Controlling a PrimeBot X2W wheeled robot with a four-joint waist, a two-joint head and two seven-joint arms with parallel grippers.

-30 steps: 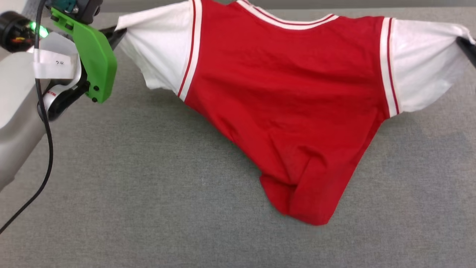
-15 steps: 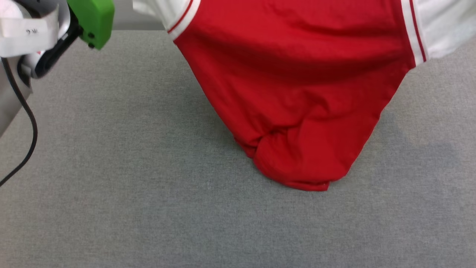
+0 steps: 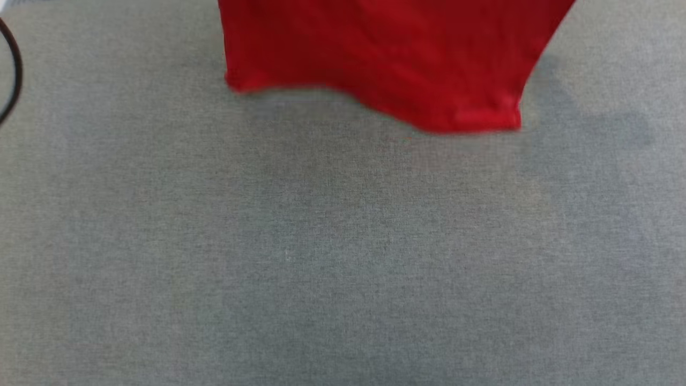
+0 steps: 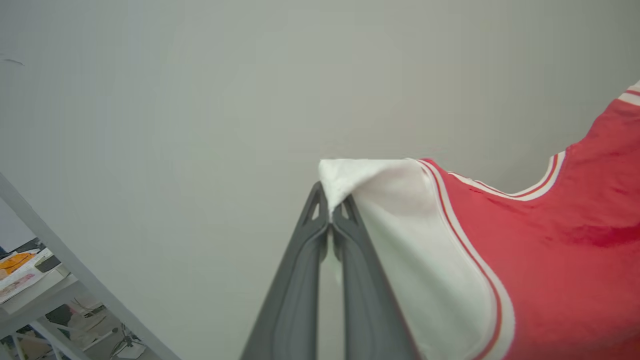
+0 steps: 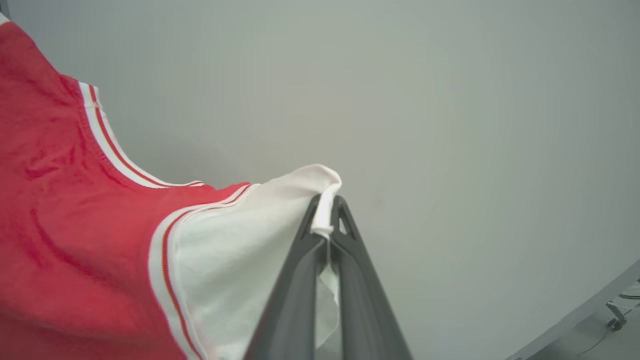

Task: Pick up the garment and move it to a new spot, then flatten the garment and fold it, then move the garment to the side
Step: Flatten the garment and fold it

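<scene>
- Since a second ago the garment (image 3: 386,59) has changed shape in my head view. Its lower end was bunched to a point then, and now hangs spread, with a wavy, nearly level hem.
- Head view: plain red cloth fills the top middle, above the grey table cover (image 3: 343,257). The hem is blurred, so I cannot tell whether it touches the cover. A dark cable (image 3: 13,69) curves at the left edge.
- Left wrist view: the left gripper (image 4: 331,210) points about level at a pale wall. Its fingers are pressed together on the tip of a white sleeve. The garment (image 4: 550,260) stretches away to the right, past the striped seam trim to the red body and collar band.
- Right wrist view: the right gripper (image 5: 327,215) is also raised, its fingers clamped on a fold of the other white sleeve. The garment (image 5: 65,225) runs left, taut between my two arms.
</scene>
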